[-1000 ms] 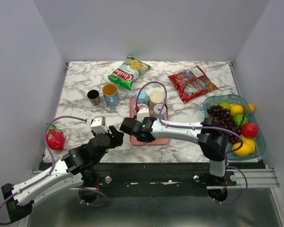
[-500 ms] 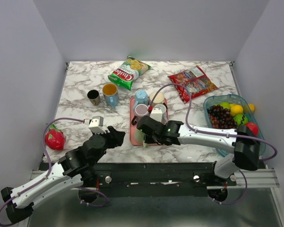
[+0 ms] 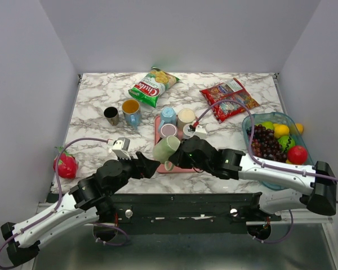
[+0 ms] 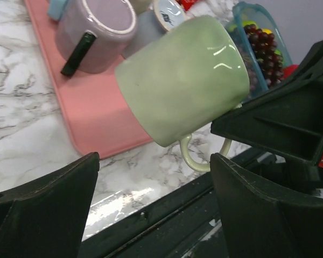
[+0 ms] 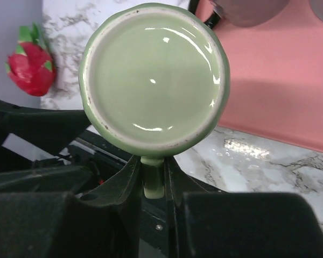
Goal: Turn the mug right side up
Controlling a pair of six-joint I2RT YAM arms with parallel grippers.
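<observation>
The light green mug (image 3: 167, 148) is held off the pink tray (image 3: 158, 130), lying on its side with its base pointing left and toward the table's front edge. My right gripper (image 3: 172, 164) is shut on the mug's handle (image 5: 152, 180); the right wrist view shows the mug's base (image 5: 153, 75) above the fingers. My left gripper (image 3: 149, 167) is open and empty, just left of and below the mug. In the left wrist view the mug (image 4: 183, 86) hangs above the open gripper (image 4: 153, 161), its handle hanging down by the right finger.
A purple mug (image 3: 168, 130), a blue cup (image 3: 168, 116) and a cream cup (image 3: 186, 118) stand on the tray. A blue mug (image 3: 131, 111) and dark cup (image 3: 111, 115) stand left. Snack bags (image 3: 154, 85) lie behind, a fruit bowl (image 3: 279, 146) right, a dragon fruit (image 3: 66, 166) left.
My right gripper has lifted the green mug off the tray's front and tipped it onto its side. My left gripper has moved right, toward the mug.
</observation>
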